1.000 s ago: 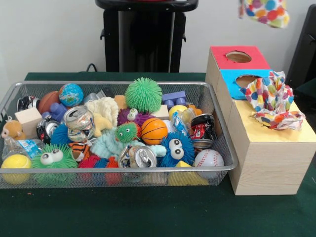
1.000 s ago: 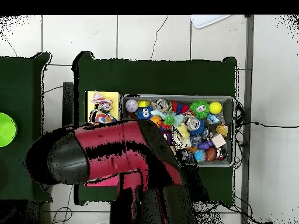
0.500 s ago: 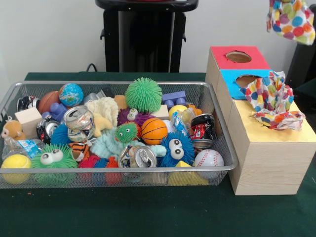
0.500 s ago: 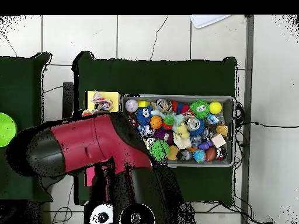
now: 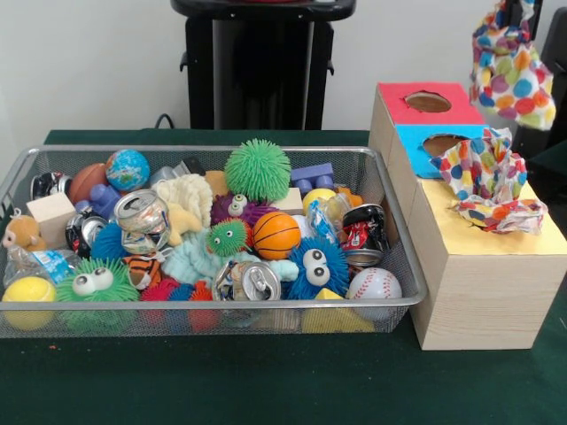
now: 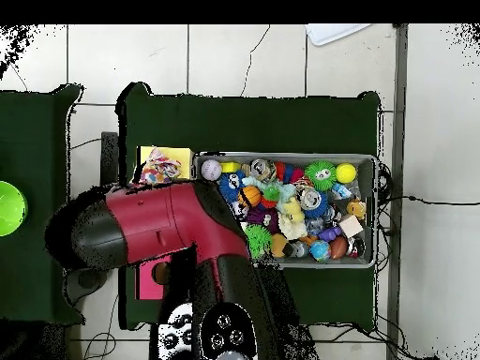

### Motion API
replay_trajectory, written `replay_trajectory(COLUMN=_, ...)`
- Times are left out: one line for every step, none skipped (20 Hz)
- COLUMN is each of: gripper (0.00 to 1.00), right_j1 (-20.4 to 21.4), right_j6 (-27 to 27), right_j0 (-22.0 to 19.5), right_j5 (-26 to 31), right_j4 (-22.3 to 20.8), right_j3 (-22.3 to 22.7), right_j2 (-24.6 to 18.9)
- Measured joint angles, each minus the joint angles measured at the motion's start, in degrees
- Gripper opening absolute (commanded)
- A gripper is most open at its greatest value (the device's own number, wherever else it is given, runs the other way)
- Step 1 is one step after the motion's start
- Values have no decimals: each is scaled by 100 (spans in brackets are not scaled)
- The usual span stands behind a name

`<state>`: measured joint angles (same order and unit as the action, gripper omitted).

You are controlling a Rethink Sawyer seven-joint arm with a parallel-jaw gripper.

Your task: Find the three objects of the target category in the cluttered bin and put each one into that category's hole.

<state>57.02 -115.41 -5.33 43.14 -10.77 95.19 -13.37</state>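
Note:
A polka-dot cloth (image 5: 509, 66) hangs in the air at the top right, above and behind the pale wooden box (image 5: 478, 283). My gripper (image 5: 518, 9) shows only as dark tips at the top edge, shut on that cloth's top. Crumpled polka-dot cloths (image 5: 489, 180) lie on the box's yellow surround (image 5: 461, 237) and hide the hole; they also show in the overhead view (image 6: 161, 167). The silver wire-mesh bin (image 5: 204, 305) stands left of the box, full of toys. My red arm (image 6: 169, 234) covers much of the box from above.
The red-surround hole (image 5: 428, 101) and blue-surround hole (image 5: 440, 142) lie behind the yellow part. The bin holds a green spiky ball (image 5: 257, 169), a basketball (image 5: 276, 234), a baseball (image 5: 375, 283), cans and plush. The black pedestal (image 5: 261, 62) stands behind the bin.
The hanging cloth has moved right and then come down, from the top edge to level with the box's back. The arm has shifted slightly above the box in the overhead view.

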Motion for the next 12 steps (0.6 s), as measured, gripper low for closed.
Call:
replay_trajectory(gripper=0, right_j1=-33, right_j6=0, right_j0=13, right_j5=-64, right_j4=1, right_j3=-1, right_j2=38)
replay_trajectory(gripper=0, right_j1=-74, right_j6=0, right_j0=31, right_j5=-133, right_j4=0, right_j3=0, right_j2=85)
replay_trajectory(gripper=0, right_j1=-111, right_j6=0, right_j0=47, right_j5=-191, right_j4=1, right_j3=0, right_j2=127)
replay_trajectory(gripper=0, right_j1=-149, right_j6=0, right_j0=64, right_j5=-250, right_j4=1, right_j3=-1, right_j2=169)
replay_trajectory(gripper=0, right_j1=-231, right_j6=0, right_j0=101, right_j5=-341, right_j4=1, right_j3=-2, right_j2=259)
replay_trajectory(gripper=0, right_j1=-260, right_j6=0, right_j0=115, right_j5=-366, right_j4=2, right_j3=-4, right_j2=292)
replay_trajectory(gripper=0, right_j1=-280, right_j6=0, right_j0=125, right_j5=-383, right_j4=2, right_j3=-4, right_j2=316)
replay_trajectory(gripper=0, right_j1=-301, right_j6=0, right_j0=134, right_j5=-400, right_j4=2, right_j3=-4, right_j2=340)
replay_trajectory(gripper=0, right_j1=-364, right_j6=0, right_j0=157, right_j5=-443, right_j4=1, right_j3=-7, right_j2=407)
replay_trajectory(gripper=0, right_j1=-393, right_j6=0, right_j0=170, right_j5=-462, right_j4=2, right_j3=-12, right_j2=437)
replay_trajectory(gripper=0, right_j1=-421, right_j6=0, right_j0=182, right_j5=-475, right_j4=2, right_j3=-19, right_j2=465)
replay_trajectory(gripper=0, right_j1=-448, right_j6=0, right_j0=195, right_j5=-487, right_j4=2, right_j3=-26, right_j2=492)
